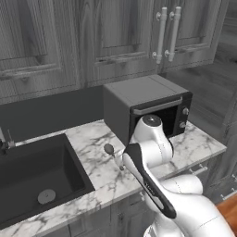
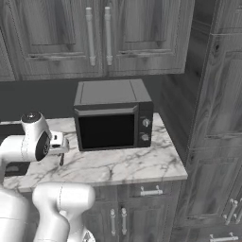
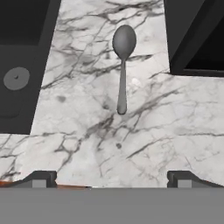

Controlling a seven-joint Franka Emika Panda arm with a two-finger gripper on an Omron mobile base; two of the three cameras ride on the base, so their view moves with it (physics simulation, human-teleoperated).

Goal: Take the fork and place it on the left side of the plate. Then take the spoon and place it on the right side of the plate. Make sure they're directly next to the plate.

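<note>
The spoon is seen lying alone on the marble tabletop between the sink and the microwave, bowl pointing away from the jaws. The jaws are spread wide; an orange sliver, possibly the fork, is glimpsed by one tip, but a grasp cannot be confirmed. No placement beside a plate can be confirmed; the spoon's step is judged outstanding.
</note>
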